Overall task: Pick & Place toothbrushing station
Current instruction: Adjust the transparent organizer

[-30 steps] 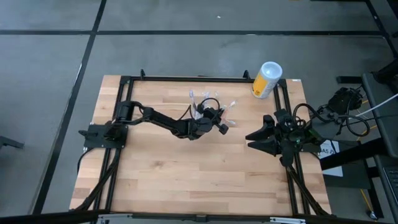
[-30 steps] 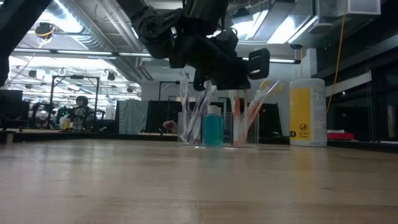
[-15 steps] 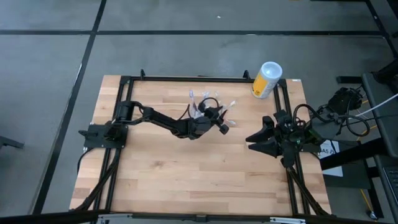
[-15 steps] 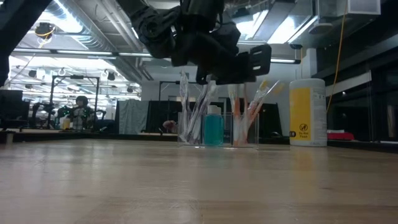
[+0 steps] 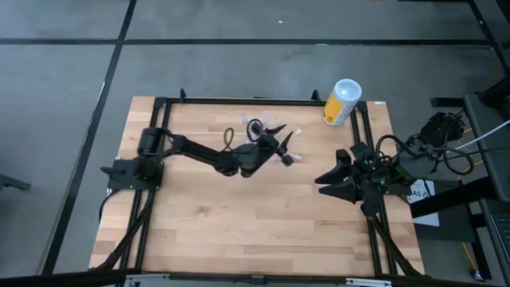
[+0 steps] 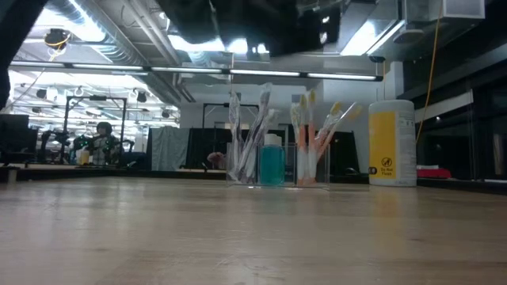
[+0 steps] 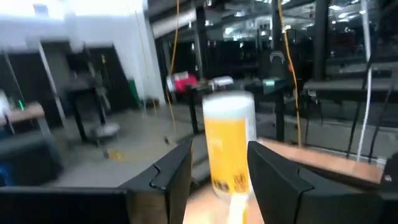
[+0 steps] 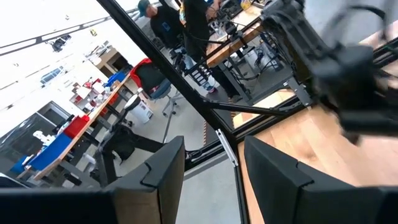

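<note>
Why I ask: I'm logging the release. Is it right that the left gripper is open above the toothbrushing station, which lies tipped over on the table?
Not tipped over: the low view shows the toothbrushing station standing upright on the table. The left gripper is indeed open above it.

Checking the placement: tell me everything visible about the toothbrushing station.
The toothbrushing station is a small clear plastic holder standing upright on the wooden table, left of the yellow canister. Its compartments hold upright toothbrushes and a teal bottle. Nothing grips it: the left gripper is open above it.

Yellow canister (image 7: 228, 147) with white lid, framed between spread fingers (image 7: 172, 171).
</note>
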You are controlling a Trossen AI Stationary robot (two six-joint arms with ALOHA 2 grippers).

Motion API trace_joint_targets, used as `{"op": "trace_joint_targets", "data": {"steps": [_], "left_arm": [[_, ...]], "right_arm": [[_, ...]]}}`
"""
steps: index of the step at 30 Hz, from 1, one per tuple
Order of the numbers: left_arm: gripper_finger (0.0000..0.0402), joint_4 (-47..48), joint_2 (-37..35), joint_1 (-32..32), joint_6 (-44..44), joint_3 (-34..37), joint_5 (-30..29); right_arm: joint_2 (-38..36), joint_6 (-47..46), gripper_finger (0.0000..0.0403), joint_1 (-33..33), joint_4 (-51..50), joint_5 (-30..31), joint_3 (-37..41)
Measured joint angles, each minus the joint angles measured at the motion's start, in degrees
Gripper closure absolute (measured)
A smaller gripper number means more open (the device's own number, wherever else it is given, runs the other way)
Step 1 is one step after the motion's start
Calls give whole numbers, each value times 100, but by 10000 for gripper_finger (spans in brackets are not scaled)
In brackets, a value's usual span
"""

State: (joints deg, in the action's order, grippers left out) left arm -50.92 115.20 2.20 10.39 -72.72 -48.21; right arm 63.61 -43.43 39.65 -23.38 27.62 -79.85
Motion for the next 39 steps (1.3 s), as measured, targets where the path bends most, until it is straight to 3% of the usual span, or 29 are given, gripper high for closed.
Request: {"op": "trace_joint_targets", "data": {"steps": [2, 4, 7, 10, 13, 18, 25, 31, 39], "left_arm": [[257, 225, -358, 137, 456, -7, -124], [268, 1129, -766, 311, 266, -10, -292], [299, 3403, -1192, 572, -1082, -11, -154], [340, 5427, -1118, 920, -2578, 16, 106], [379, 6138, -772, 1440, -3489, 19, 145], [399, 5165, -8, 1855, -3451, -16, 49], [399, 4904, 828, 1284, -4029, -483, 289], [400, 3860, 934, 800, -4028, -605, 282], [400, 3740, 942, 426, -3714, -600, 453]], "right_arm": [[0, 7, 234, 1, 0, -18, 1], [0, 13, 234, 1, -11, -22, 2], [2, 36, 234, 36, -46, 18, 1], [2, 108, 234, 99, -46, 154, 0], [2, 190, 234, 170, -43, 302, 0], [4, 178, 234, 287, -39, 502, 0], [4, 7, 234, 423, -18, 782, 0], [4, -112, 234, 440, -22, 900, 2], [4, -112, 234, 440, -24, 905, 1]]}}
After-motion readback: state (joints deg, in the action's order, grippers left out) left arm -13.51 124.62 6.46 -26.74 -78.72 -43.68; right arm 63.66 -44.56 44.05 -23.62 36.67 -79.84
